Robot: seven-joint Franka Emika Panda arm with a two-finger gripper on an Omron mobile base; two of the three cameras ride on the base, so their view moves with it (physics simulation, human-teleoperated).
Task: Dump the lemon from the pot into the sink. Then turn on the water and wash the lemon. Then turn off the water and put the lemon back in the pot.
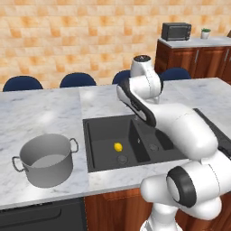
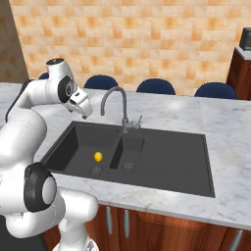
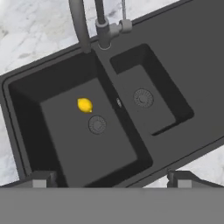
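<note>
Looking from my left base view, the lemon [image 1: 118, 146] lies in the sink [image 1: 106, 128], beside its large drain; the pot [image 1: 45, 159] stands left of the sink. Right base view: faucet [image 2: 117, 105] behind the sink. Hand view: my gripper [image 3: 111, 178] hangs above the sink, fingers apart.

no readable text or labels anywhere

I read this as a home kitchen, rendered. Marble-look island counter [image 1: 40, 113] with a dark double-basin sink [image 2: 166, 162] and gooseneck faucet [image 2: 117, 105]. Stockpot [image 1: 45, 160] on the counter. Blue chairs [image 1: 77, 80] along the far side, tan brick-tile wall [image 1: 67, 36], wood cabinets [image 1: 194, 58] with a microwave [image 1: 176, 31] on top.
</note>
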